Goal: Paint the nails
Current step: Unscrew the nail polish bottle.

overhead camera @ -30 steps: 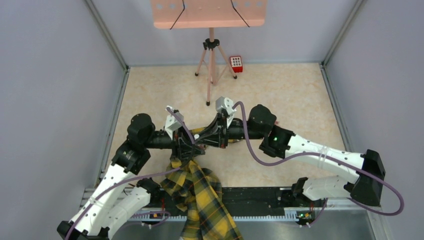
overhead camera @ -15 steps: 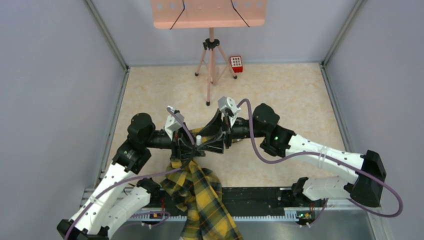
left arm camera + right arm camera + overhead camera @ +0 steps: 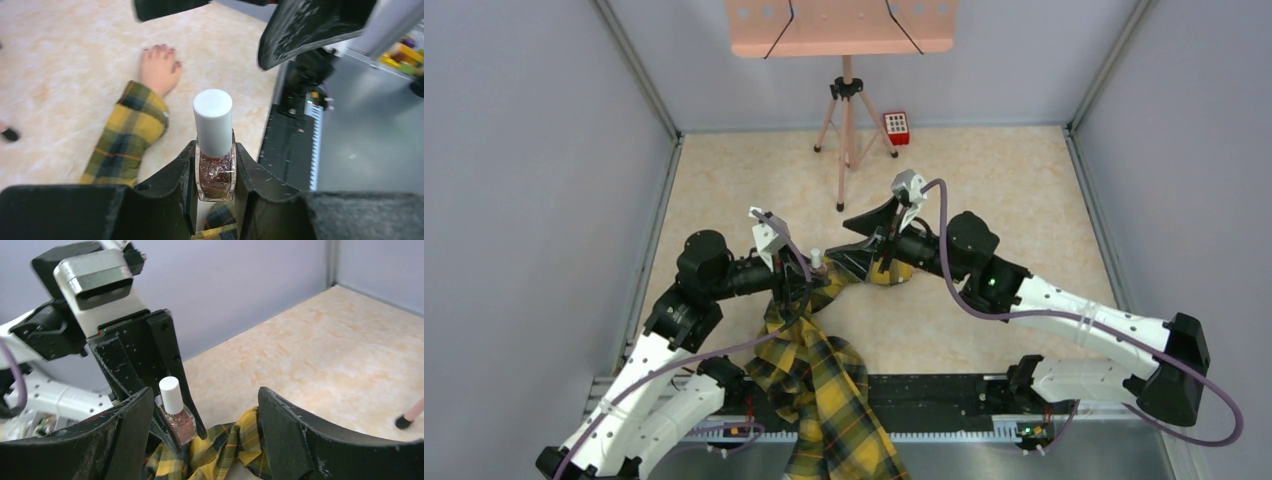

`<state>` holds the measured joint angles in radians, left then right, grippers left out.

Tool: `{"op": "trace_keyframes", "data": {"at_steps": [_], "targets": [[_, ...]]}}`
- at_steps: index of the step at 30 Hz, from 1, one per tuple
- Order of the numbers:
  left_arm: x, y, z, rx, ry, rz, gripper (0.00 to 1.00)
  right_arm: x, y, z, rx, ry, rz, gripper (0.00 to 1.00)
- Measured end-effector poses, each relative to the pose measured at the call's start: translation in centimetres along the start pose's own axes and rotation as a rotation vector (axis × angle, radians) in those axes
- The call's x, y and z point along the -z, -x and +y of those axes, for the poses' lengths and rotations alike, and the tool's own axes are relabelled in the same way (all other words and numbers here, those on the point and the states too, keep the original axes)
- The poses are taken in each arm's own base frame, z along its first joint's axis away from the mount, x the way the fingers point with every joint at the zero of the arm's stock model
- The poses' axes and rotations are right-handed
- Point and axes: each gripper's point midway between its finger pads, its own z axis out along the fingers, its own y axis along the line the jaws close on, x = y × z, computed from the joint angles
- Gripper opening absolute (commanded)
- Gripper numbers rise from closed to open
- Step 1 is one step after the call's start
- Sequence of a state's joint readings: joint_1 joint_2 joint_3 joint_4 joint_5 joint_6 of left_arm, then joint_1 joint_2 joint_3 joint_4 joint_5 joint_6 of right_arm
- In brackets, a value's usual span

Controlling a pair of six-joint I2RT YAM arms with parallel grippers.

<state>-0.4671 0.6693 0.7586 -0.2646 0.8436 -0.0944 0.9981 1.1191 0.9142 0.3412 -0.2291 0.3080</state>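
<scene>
My right gripper (image 3: 202, 402) has just opened and backed off the white cap (image 3: 212, 120), while my left gripper (image 3: 215, 152) still clamps the capped polish bottle (image 3: 215, 177), so I judge the nails (image 3: 162, 48) must wait.

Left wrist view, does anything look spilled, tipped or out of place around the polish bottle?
Nothing stands out. The nail polish bottle stands upright in the left claw with its white cap on, no polish spilled, and the mannequin hand lies flat on the table in its plaid sleeve.

Pale lilac walls (image 3: 524, 150) enclose a beige marbled tabletop (image 3: 1004, 180) where a pink tripod (image 3: 846, 110) stands.
</scene>
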Motion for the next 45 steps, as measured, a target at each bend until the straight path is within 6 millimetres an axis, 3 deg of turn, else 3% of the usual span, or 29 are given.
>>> {"op": "trace_keyframes", "data": {"at_steps": [4, 10, 21, 36, 45], "targets": [[0.1, -0.4, 2.7, 0.009, 0.149, 0.016, 0.00, -0.1, 0.4, -1.5, -0.015, -0.103, -0.028, 0.68], [0.4, -1.6, 5.4, 0.041, 0.284, 0.057, 0.00, -1.0, -0.4, -1.8, -0.027, -0.179, -0.015, 0.61], [0.7, -2.0, 6.2, 0.042, 0.332, 0.071, 0.00, -3.8, -2.3, -2.4, -0.032, -0.227, 0.053, 0.54], [0.7, -2.3, 6.4, 0.050, 0.340, 0.083, 0.00, -5.7, -4.1, -2.5, -0.036, -0.230, 0.118, 0.47], [0.7, -2.3, 6.4, 0.050, 0.339, 0.083, 0.00, -5.9, -4.5, -2.5, -0.036, -0.232, 0.137, 0.21]]}}
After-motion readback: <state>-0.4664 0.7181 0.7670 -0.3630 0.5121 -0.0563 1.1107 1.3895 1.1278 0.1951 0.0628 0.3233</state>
